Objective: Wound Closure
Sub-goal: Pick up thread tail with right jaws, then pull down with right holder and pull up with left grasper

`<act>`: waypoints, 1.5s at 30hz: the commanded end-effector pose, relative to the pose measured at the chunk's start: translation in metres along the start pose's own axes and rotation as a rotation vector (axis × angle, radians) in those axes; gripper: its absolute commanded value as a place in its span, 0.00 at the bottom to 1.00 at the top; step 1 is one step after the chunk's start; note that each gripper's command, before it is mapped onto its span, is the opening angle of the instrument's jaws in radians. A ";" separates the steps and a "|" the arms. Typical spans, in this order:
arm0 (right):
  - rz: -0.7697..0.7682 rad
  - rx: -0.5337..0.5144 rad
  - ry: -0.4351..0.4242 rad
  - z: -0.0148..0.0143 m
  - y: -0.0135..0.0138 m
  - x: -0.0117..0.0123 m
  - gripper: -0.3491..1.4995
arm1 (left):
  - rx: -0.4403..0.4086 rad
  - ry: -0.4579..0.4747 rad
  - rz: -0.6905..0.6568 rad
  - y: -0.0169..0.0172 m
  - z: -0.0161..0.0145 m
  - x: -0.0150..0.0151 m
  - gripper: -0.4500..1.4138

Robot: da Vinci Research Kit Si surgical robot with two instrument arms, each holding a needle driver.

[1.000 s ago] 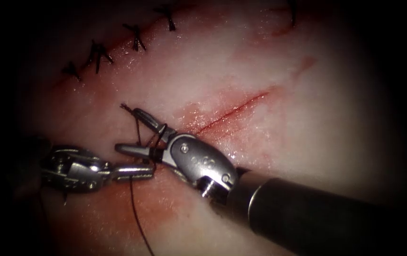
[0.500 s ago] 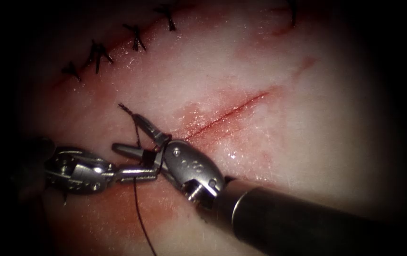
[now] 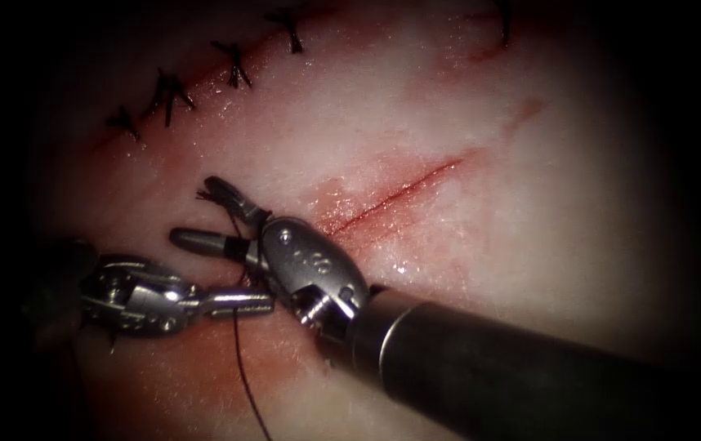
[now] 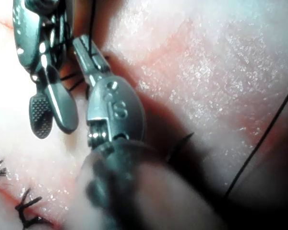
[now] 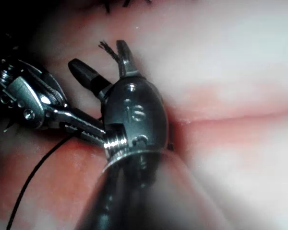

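Gaping over the left end of the cut (image 3: 391,194), the right tool (image 3: 207,214) had its two jaws spread wide, one lying near the frayed short end of thread (image 3: 203,194), the other pointing left across the tissue (image 3: 530,245); nothing was clamped between them, though dark thread (image 3: 240,367) crossed the base of the jaws, seemingly wound there. The right wrist view recorded the same tool (image 5: 101,64) with jaws apart and the frayed thread end (image 5: 105,47) just beside one tip. Item two: the left tool (image 3: 244,304), entering from the left, jaws together on the thread, its tip touching or nearly touching the right tool's wrist. From that grip a long strand ran down over the red fluid (image 3: 277,359) staining the tissue below the tools. The needle could not be found in any view. The right tool's shaft covered the tissue to the lower right, and its wrist hid the spot where the thread met the cut. Further stock: a separate row of finished stitches (image 3: 171,90) well apart at the upper left, and the open red run of the cut extending right of the tools.
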 end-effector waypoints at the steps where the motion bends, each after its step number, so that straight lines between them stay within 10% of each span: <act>1: -0.001 0.002 0.002 0.0009 -0.0001 -0.0002 0.51 | 0.004 0.003 0.003 -0.0002 0.0007 -0.0005 0.00; 6: 0.000 0.008 0.003 0.0013 0.0000 -0.0001 0.36 | 0.004 0.003 0.004 -0.0001 0.0007 -0.0005 0.00; 11: 0.004 0.019 0.001 0.0014 -0.0001 -0.0003 0.00 | 0.004 0.006 -0.001 0.0000 0.0007 -0.0005 0.00; 30: -0.231 0.085 0.050 -0.0028 -0.0005 -0.0008 0.00 | -0.007 0.004 -0.016 -0.0007 -0.0016 -0.0003 0.00; 45: -0.298 0.141 0.123 -0.0088 -0.0013 -0.0061 0.00 | -0.005 -0.039 -0.051 -0.0056 -0.0057 0.0006 0.00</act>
